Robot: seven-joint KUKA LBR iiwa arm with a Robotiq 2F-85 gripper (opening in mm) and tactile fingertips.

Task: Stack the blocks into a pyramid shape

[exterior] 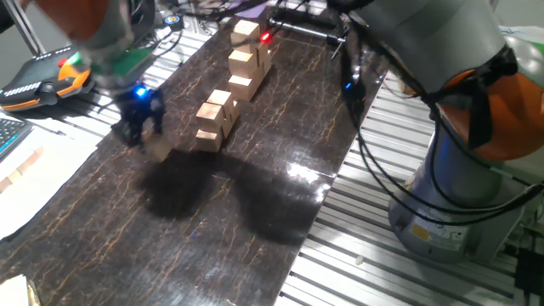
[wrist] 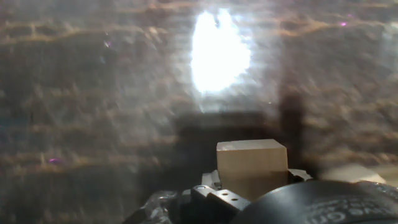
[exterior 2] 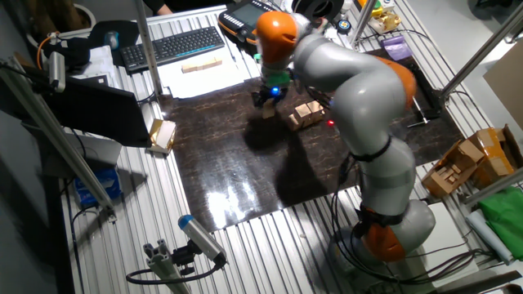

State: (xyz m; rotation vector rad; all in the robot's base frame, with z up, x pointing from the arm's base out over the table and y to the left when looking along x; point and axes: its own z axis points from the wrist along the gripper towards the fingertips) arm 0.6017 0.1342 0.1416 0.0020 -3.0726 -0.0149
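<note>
In one fixed view, the blocks are plain light tan wooden cubes. A small stepped pile (exterior: 214, 119) of them stands near the middle of the dark, marbled desk (exterior: 212, 221); its exact count is hard to tell in the blur, about four cubes showing. Behind it rises a taller stack of similar cubes (exterior: 246, 59). The tool (exterior: 142, 127) hangs left of the pile, with a blurred tan block (exterior: 155, 143) at its fingertips.

In the other fixed view, the pile (exterior 2: 306, 114) sits just right of the tool (exterior 2: 269, 100), partly behind the grey arm (exterior 2: 359, 90). Cardboard boxes (exterior 2: 466, 163) lie off the desk at right; their contents cannot be told.

In the hand view, one block (wrist: 252, 167) sits pinched in the tool, above the glossy desk surface (wrist: 93, 112).
</note>
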